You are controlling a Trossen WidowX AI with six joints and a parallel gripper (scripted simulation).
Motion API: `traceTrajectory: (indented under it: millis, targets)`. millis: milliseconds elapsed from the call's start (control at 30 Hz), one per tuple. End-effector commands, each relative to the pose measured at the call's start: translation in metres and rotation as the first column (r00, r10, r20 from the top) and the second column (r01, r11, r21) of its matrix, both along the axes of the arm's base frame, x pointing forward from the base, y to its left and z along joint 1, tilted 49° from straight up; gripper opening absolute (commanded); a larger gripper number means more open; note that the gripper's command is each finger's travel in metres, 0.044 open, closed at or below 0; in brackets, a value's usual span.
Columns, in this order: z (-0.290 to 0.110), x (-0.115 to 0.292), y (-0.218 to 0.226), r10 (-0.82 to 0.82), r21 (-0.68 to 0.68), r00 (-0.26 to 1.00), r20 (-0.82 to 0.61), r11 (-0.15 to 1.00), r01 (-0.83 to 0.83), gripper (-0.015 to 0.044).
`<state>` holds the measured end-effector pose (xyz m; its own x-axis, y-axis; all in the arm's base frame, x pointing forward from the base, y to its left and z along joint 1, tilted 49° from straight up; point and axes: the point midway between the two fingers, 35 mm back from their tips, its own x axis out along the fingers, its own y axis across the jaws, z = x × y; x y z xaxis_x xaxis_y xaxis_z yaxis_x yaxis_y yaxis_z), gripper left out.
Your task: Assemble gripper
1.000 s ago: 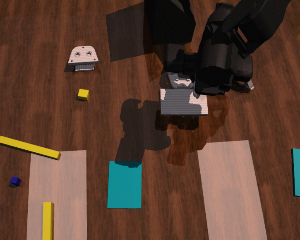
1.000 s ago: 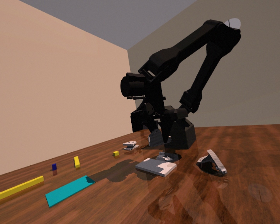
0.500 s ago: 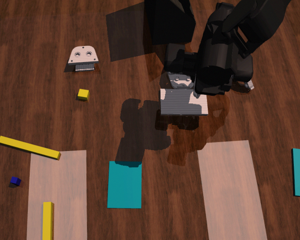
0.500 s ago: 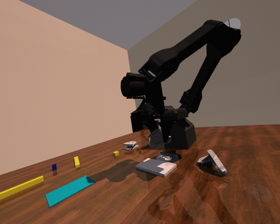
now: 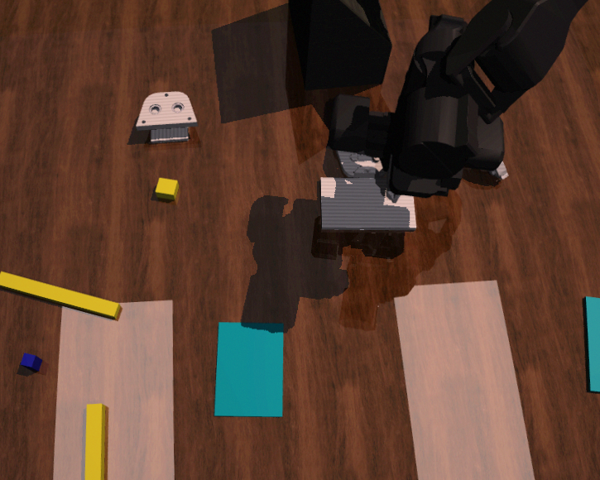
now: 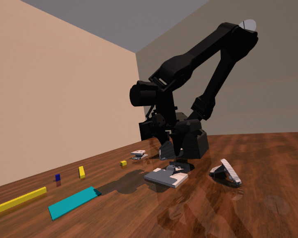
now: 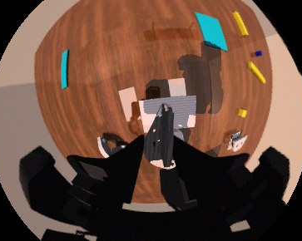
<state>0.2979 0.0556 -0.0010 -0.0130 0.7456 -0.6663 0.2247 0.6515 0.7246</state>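
Note:
My gripper (image 6: 170, 150) (image 7: 156, 137) is shut on a grey ribbed jaw (image 6: 166, 152) (image 7: 158, 146), held upright above the rear of the gripper base. The arm hides most of it in the top view. The gripper base (image 5: 359, 208) (image 6: 164, 177) (image 7: 185, 109) lies flat, its wide slab toward the top view's lower edge; its pin end is partly covered by the arm and shadow. The second jaw (image 5: 502, 170) (image 6: 231, 172) (image 7: 101, 146) lies tilted on the table to the right. The white housing plate (image 5: 166, 114) (image 6: 138, 152) (image 7: 238, 143), with two round holes, sits at the upper left.
A teal plate (image 5: 248, 374) (image 6: 73, 203) lies in front. A teal bar (image 5: 598, 345) is at the far right. Two yellow bars (image 5: 57, 295) (image 5: 94, 444), a yellow cube (image 5: 166, 189) and a blue cube (image 5: 31, 362) lie left. The black robot base (image 5: 341, 56) stands behind.

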Motion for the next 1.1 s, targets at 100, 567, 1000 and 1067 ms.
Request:
traceTrajectory:
  millis: [100,567,1000,1067]
  targets:
    - [-0.009,-0.001,0.009,-0.005,0.004,1.000,-0.007,1.000,0.005,0.0134]
    - [-0.023,-0.002,0.026,-0.005,0.006,1.000,-0.008,1.000,0.005,0.0134]
    - [-0.025,-0.002,0.029,-0.005,0.007,1.000,-0.008,1.000,0.005,0.0134]
    - [-0.025,-0.002,0.029,-0.005,0.007,1.000,-0.008,1.000,0.005,0.0134]
